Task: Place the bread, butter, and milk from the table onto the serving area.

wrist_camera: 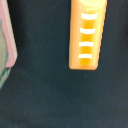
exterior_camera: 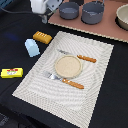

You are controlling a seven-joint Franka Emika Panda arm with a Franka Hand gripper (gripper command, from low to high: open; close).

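The bread (exterior_camera: 42, 37) lies on the black table (exterior_camera: 15, 30), just off the far left corner of the serving area's placemat (exterior_camera: 95, 85). It fills only a strip at the upper right of the wrist view (wrist_camera: 87, 34), scored top up. The milk (exterior_camera: 32, 48) stands upright beside it, nearer the front. The butter (exterior_camera: 11, 73) lies flat at the exterior view's left. My gripper (exterior_camera: 45, 19) hangs high above the table, behind the bread and holding nothing. Its fingers are too small and blurred to tell open from shut. The milk and butter are out of the wrist view.
A tan plate (exterior_camera: 68, 65), a knife (exterior_camera: 84, 58) and a fork (exterior_camera: 66, 80) lie on the placemat. A pinkish-brown board (exterior_camera: 100, 29) with grey pots (exterior_camera: 93, 12) stands behind it, close to my gripper. Its edge shows in the wrist view (wrist_camera: 7, 35).
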